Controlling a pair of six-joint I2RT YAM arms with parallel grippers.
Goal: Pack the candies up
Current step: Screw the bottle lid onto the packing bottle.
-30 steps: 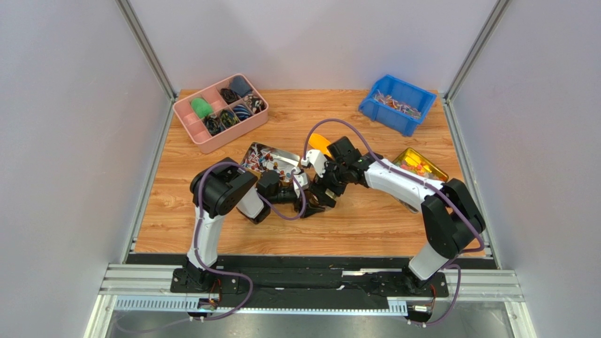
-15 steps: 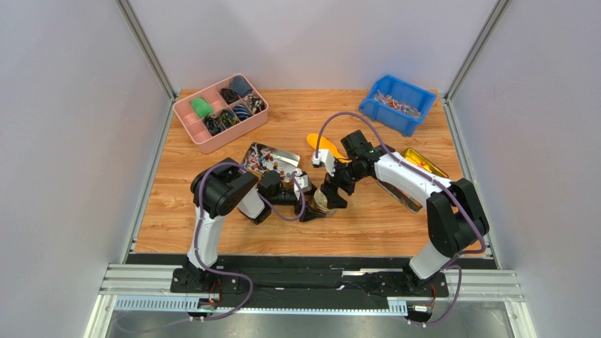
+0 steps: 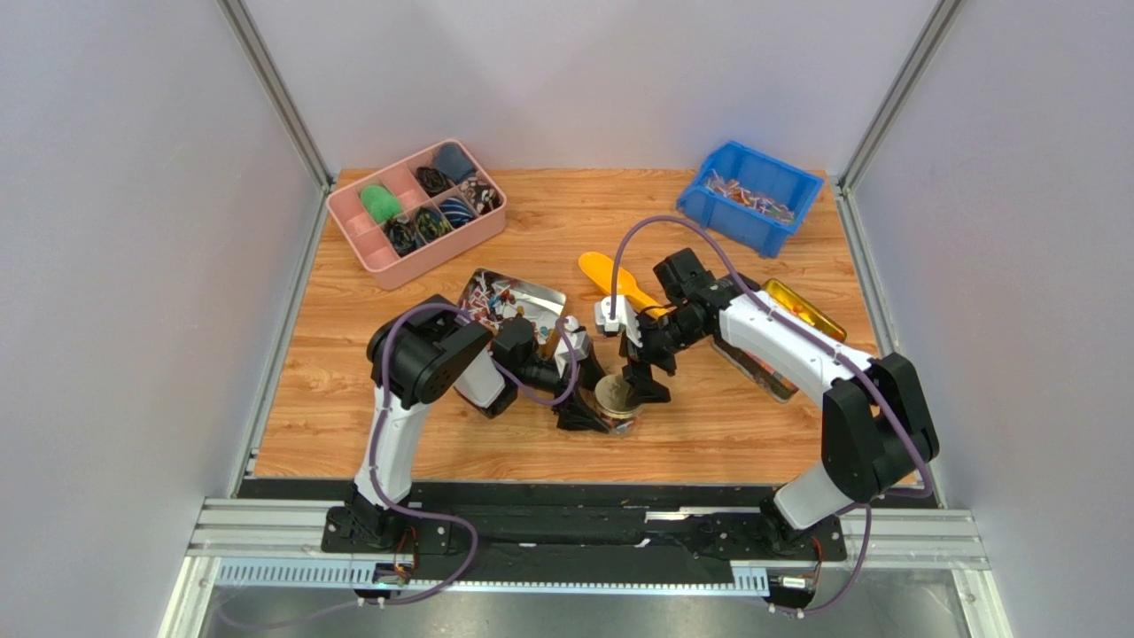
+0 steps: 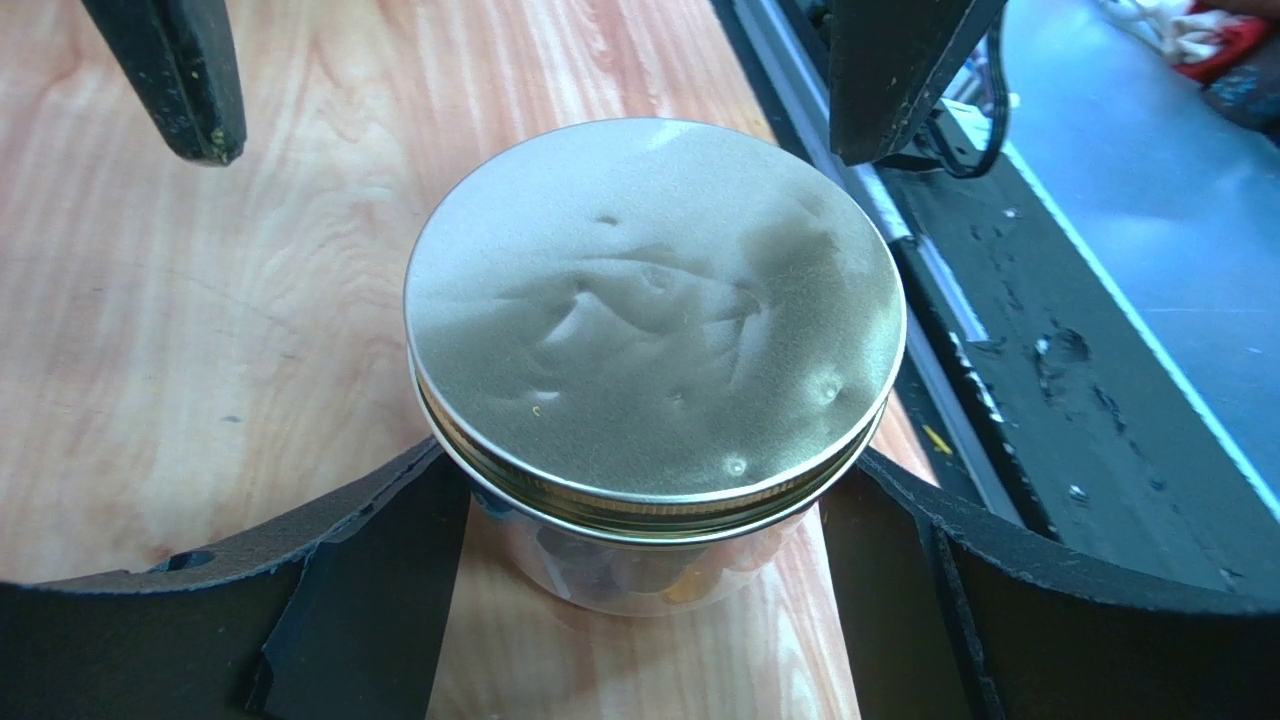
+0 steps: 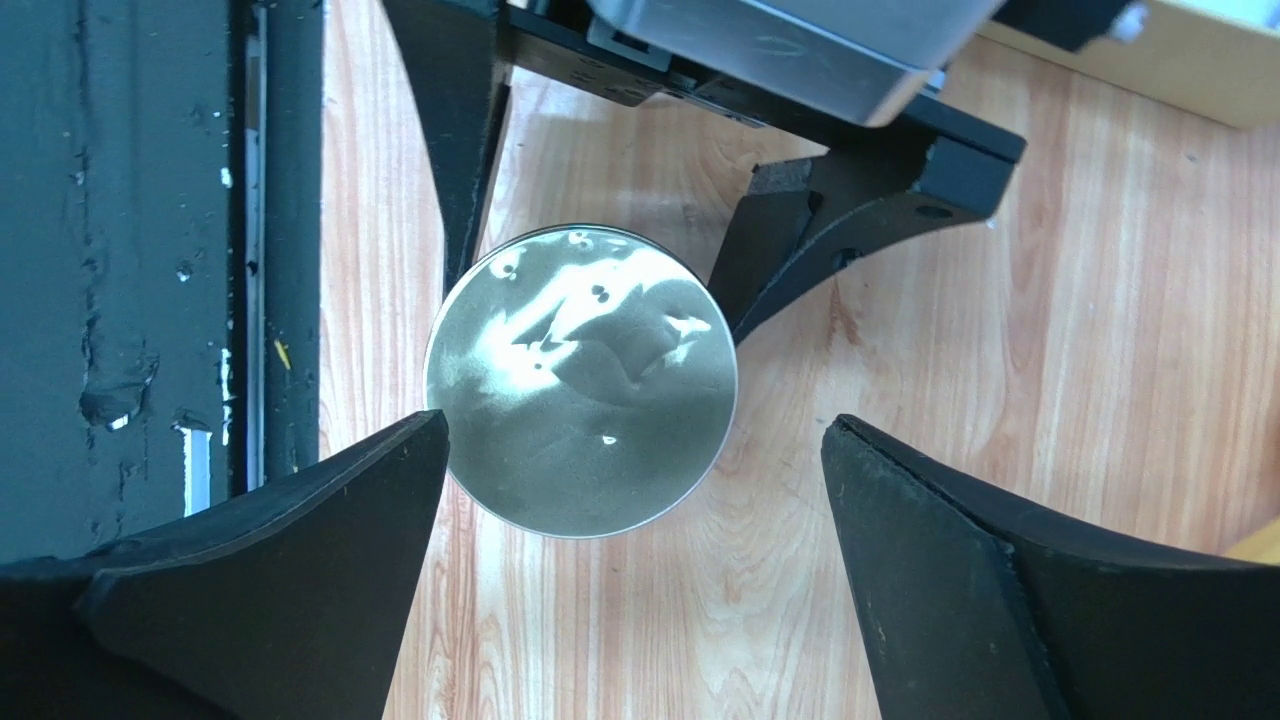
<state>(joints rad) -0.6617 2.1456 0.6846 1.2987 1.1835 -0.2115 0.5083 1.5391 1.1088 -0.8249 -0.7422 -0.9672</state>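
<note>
Left gripper (image 3: 599, 406) clasps the lidded jar (image 3: 616, 395) near the front edge of the table (image 3: 746, 419); right gripper (image 3: 644, 364) hangs over it, jaws spread. Candies (image 3: 493, 303) lie in the metal tray (image 3: 549, 295) behind. Left wrist view: black fingers (image 4: 376, 585) press both sides of the jar (image 4: 646, 558) under its dented lid (image 4: 655, 315). Right wrist view: wide-apart fingers (image 5: 271, 585) flank the lid (image 5: 582, 383) without touching.

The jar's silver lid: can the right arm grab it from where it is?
Probably yes. The right tool hangs open above the lid, its fingers either side, nothing between. The left tool grips the jar lower down, below the lid's rim.
</note>
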